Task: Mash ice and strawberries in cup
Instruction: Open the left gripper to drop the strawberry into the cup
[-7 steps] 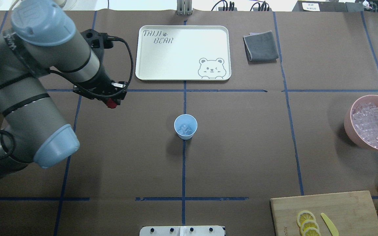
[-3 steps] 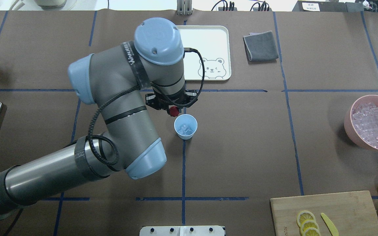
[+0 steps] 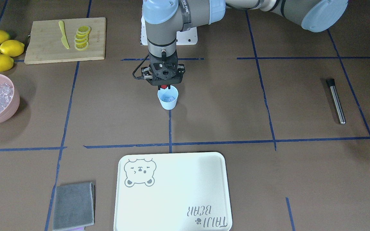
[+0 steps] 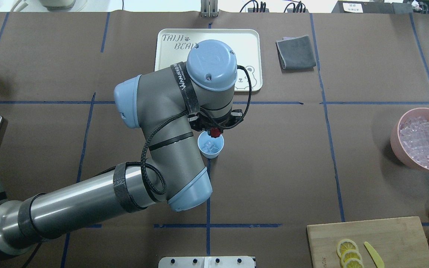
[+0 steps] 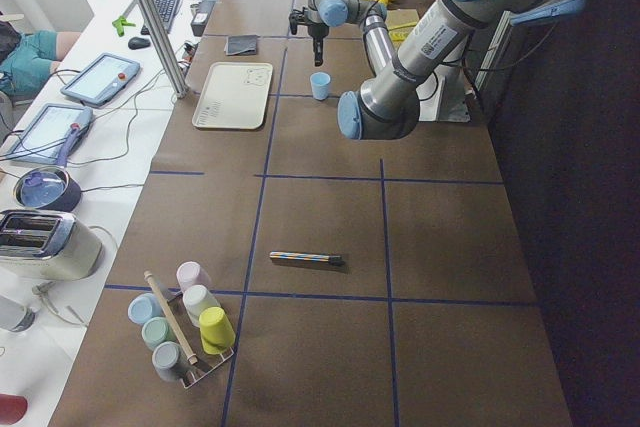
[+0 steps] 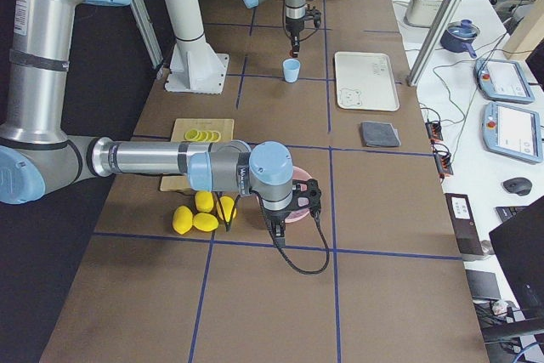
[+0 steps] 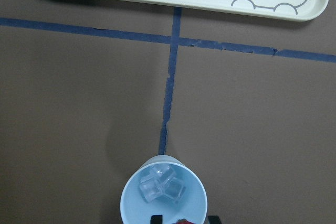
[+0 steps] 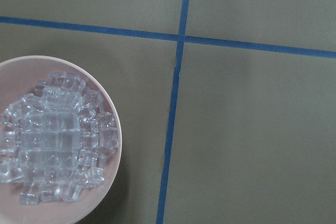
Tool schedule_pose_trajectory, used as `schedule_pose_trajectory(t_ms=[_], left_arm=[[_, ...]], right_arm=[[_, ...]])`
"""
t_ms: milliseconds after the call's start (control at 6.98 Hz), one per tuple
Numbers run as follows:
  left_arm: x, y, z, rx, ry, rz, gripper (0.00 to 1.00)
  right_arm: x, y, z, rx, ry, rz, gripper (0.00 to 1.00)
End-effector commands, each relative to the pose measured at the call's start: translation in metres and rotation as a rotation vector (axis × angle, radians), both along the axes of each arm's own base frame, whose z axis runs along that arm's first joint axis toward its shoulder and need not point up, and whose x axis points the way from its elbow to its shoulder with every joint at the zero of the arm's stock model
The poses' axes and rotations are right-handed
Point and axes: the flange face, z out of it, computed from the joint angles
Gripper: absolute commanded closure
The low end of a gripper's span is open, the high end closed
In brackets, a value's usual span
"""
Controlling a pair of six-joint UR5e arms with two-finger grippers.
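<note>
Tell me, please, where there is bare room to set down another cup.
The bear tray is bare, as is the table between the blue cup and the muddler. It is crowded at the cup, under the left gripper holding the strawberry, and by the lemons.

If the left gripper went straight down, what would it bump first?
Probably the small light blue plastic cup, rim or clear ice cubes inside; the left gripper holds a small red strawberry above it.

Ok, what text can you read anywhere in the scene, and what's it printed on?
"TAIJI BEAR": on the white tray, beside a paw print.
"WANJEE...": on the black strap around the left arm; the rest is unreadable.
White label at the top right of the overhead view: too small to read.
</note>
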Motion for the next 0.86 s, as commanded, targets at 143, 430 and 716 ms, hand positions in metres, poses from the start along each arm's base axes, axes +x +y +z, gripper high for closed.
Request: schedule_pose_trajectory(t_ms=[143, 430, 716], left_arm=[[-0.001, 0.0, 0.009, 0.007, -0.006, 0.004, 0.0], [-0.001, 0.001, 0.009, 0.007, -0.004, 0.005, 0.0], [-0.038, 0.005, 0.045, 0.063, -0.008, 0.04, 0.0]], right_arm=[[0.0, 0.0, 0.0, 0.0, 0.0, 0.0, 0.01], [0.0, 0.0, 0.0, 0.001, 0.0, 0.0, 0.01], [0.0, 0.0, -0.001, 0.001, 0.0, 0.0, 0.01]])
